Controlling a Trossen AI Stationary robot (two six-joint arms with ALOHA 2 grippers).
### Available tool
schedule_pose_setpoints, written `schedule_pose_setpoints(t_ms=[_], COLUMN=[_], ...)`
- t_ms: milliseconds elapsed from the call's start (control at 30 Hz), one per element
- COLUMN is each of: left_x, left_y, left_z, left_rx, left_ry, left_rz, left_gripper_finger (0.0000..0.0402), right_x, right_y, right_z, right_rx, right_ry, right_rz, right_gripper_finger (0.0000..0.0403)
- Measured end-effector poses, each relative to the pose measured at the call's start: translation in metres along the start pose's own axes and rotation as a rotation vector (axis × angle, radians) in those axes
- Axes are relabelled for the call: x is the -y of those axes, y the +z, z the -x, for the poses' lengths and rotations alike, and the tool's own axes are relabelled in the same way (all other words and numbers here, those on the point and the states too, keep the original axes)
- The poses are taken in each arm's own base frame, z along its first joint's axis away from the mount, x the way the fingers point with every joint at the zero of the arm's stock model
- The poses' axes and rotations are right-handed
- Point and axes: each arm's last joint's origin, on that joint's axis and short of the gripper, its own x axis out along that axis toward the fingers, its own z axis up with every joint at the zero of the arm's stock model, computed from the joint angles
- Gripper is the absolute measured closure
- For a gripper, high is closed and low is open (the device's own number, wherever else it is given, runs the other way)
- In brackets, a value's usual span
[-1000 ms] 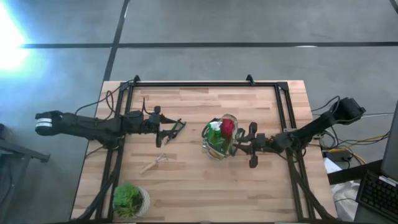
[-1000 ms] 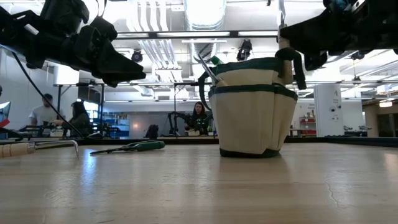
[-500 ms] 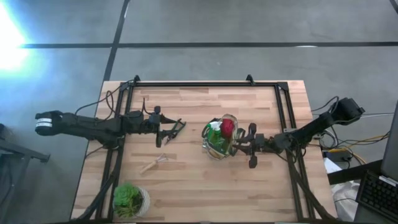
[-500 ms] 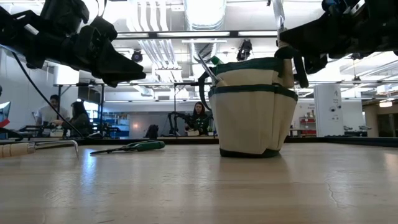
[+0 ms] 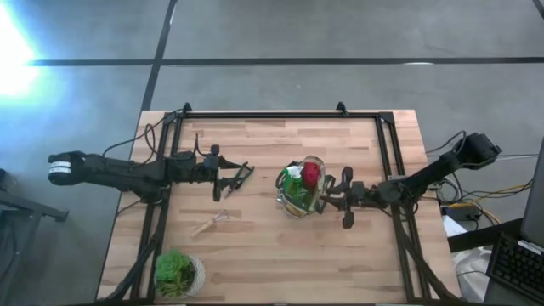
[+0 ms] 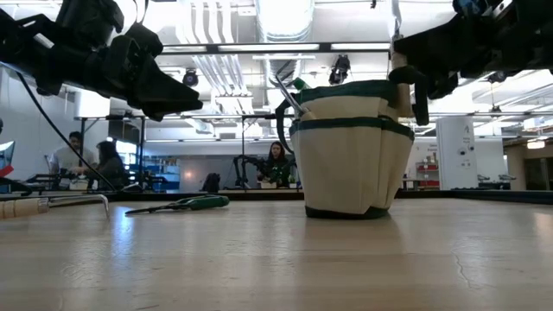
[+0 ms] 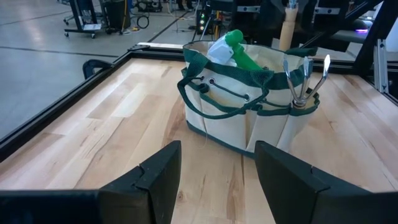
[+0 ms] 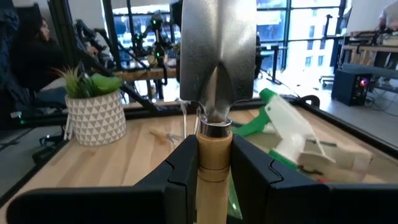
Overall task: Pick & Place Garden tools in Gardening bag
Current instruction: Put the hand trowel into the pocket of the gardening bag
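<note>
Right gripper (image 8: 214, 171) clamps trowel (image 8: 216, 68) — round wooden handle, shiny blade — over canvas bag (image 7: 249, 109); left gripper (image 7: 217, 171) jaws apart.

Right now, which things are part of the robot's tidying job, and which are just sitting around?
For the job:
- gardening bag
- trowel, held by the right hand above the bag
- spray bottle, in the bag
- fork, in a side pocket
- pruners, on the table
- rake, on the table

Just sitting around:
- potted plant
</note>
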Motion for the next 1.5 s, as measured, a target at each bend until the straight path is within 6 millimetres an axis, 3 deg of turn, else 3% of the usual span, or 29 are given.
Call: schedule_pose_setpoints(t_ms=[367, 1500], left_x=[0.0, 0.0], left_y=[0.0, 0.0], left_z=[0.0, 0.0], left_rx=[0.0, 0.0], left_ry=[0.0, 0.0], left_rz=[0.0, 0.0], left_gripper_finger=[0.0195, 0.0195], right_x=[0.008, 0.001], right_y=[-0.003, -0.018], right_z=[0.014, -0.005], right_rx=[-0.008, 0.017], right_ry=[-0.025, -0.08], right_rz=[-0.021, -0.019], right_gripper_finger=[0.0333, 0.0333])
